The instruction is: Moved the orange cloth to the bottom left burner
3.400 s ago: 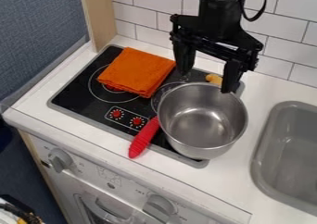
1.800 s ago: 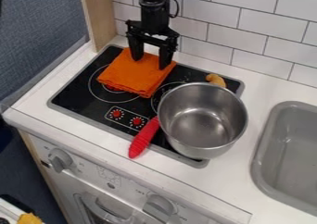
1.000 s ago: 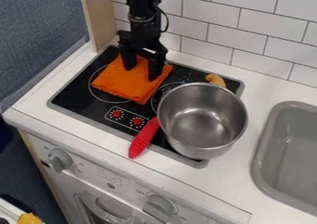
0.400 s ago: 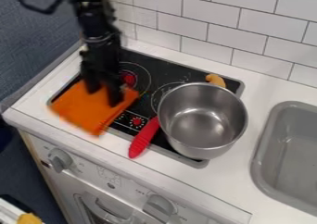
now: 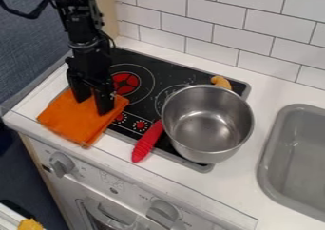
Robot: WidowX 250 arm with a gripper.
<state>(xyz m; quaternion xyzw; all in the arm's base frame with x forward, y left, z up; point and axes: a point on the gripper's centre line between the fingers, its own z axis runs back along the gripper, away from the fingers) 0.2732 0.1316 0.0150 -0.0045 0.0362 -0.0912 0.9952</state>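
Note:
The gripper point(image 5: 91, 107) is at the left, its two fingers apart and their tips down on the orange cloth point(image 5: 75, 122). The folded cloth lies over the stove's left front corner and the white counter edge beside it. No fabric is pinched between the fingers. Behind the cloth, the left burner point(image 5: 126, 83) of the black stove point(image 5: 136, 62) is uncovered, with a red centre.
A steel pot point(image 5: 206, 124) covers the stove's right front, its red handle point(image 5: 147, 141) pointing to the front left. A yellow-orange item point(image 5: 221, 82) sits behind the pot. The grey sink point(image 5: 298, 158) is at the right; a tiled wall stands behind.
The gripper came left from above the pot, came down on the cloth, and both shifted toward the front left. The cloth no longer covers the left burner.

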